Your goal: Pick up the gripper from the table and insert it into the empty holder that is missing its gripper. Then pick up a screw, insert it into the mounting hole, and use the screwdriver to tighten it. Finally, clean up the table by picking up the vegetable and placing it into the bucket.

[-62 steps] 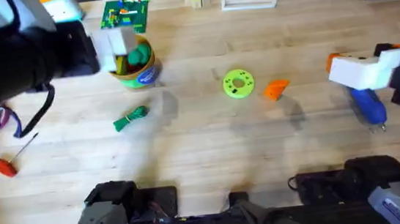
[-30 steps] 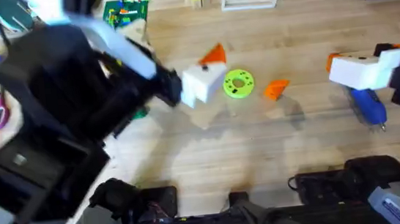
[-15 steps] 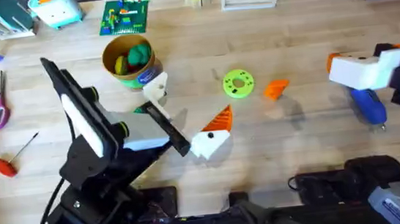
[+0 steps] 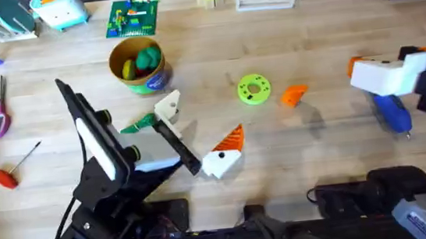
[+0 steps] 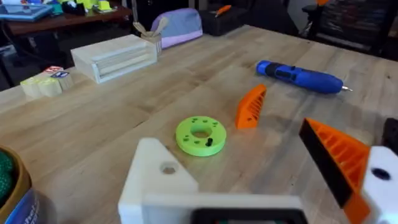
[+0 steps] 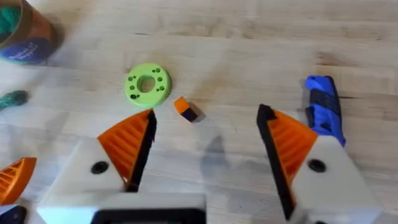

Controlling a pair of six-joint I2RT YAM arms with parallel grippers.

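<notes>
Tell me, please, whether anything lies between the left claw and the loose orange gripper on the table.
Nothing visible does. The left claw sits over bare wood near the table's front, and the orange gripper lies farther back toward the right. The green disc sits beside the gripper, off that line.

bench (image 4: 309, 55): matt pale wood, visible grain | gripper (image 5: 251, 106): ribbed orange plastic | screwdriver (image 5: 298, 76): smooth blue plastic, metal tip

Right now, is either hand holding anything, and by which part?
Nothing is held. The left hand is open beside the slim green toy vegetable, and the right hand is open too; the small orange ribbed plastic wedge lies loose.
</notes>
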